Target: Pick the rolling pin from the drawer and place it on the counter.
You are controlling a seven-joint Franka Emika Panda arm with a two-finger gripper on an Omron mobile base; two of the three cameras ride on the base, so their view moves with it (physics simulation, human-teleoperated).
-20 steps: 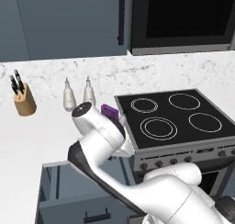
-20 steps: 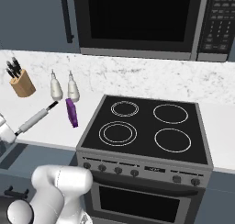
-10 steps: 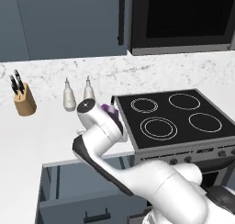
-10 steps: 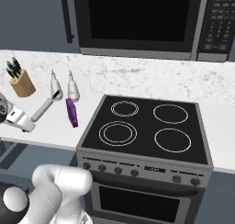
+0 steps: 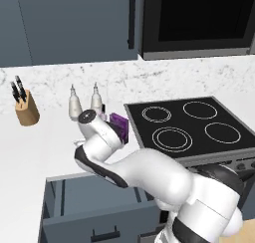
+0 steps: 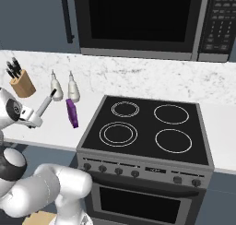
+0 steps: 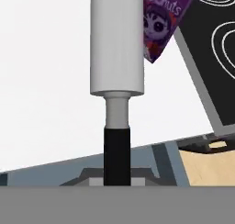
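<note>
The rolling pin point(image 6: 46, 103) is a slim white rod that slants up over the white counter point(image 6: 57, 123), its far end near the two bottles. My gripper point(image 6: 32, 117) is shut on its lower black handle point(image 7: 116, 154) at the counter's front edge. In the hand view the white barrel point(image 7: 117, 39) runs straight away from me above bare counter point(image 7: 41, 81). The blue-grey drawer point(image 5: 74, 221) stands pulled open below the counter, under my arm. In the left base view my own arm hides the gripper.
A purple donut bag point(image 6: 72, 112) lies on the counter just right of the pin, a little short of the black stovetop point(image 6: 147, 127). Two bottles point(image 6: 56, 86) and a wooden knife block point(image 6: 22, 84) stand by the backsplash. Upper cabinets and a microwave hang above.
The arm has carried the held rolling pin a little up and farther over the counter, towards the bottles. The grip on the handle has not changed.
</note>
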